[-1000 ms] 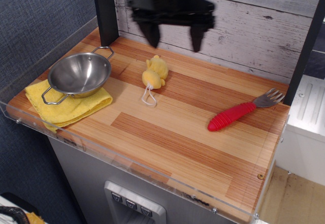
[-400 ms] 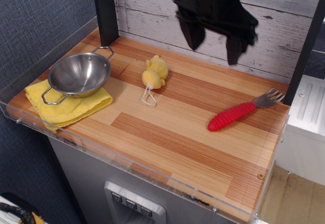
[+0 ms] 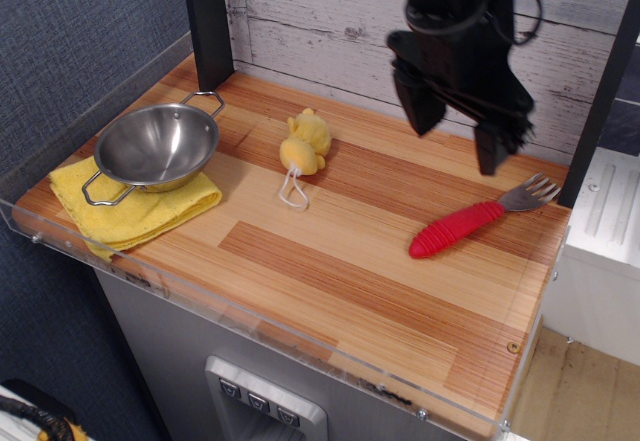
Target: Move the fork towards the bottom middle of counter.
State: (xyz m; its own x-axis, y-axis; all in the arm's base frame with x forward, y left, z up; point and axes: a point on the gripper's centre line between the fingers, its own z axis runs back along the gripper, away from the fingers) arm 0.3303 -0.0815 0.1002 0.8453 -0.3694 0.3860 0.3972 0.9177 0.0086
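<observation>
On the wooden top, viewed from above its front right corner:

Counter (image 3: 330,281): one; striped light and reddish-brown planks with a clear acrylic rim. Its front right corner is just above the lower picture edge.

Gripper (image 3: 455,139): one; black, hanging in the air above the right rear part of the counter, over and slightly behind the fork's tined end. The arm above it is cut off by the top edge. Jaws spread wide, two fingers pointing down with clear space between; they hold nothing and touch nothing.

Cloth (image 3: 140,211): one; yellow, folded, at the left front, partly covered by the bowl.

Bowl (image 3: 157,146): one; steel, two wire handles, resting on the cloth with its far edge over bare wood. Interior looks empty.

Fork (image 3: 470,221): one; thick ribbed red handle, small silver tined head. Lies flat near the right edge, head toward the rear right, handle angled toward the front left. Well apart from the other items.

Yellow toy (image 3: 305,146): one; small, soft-looking, with a white loop at its front, near the centre rear. Exact shape hard to make out.
</observation>
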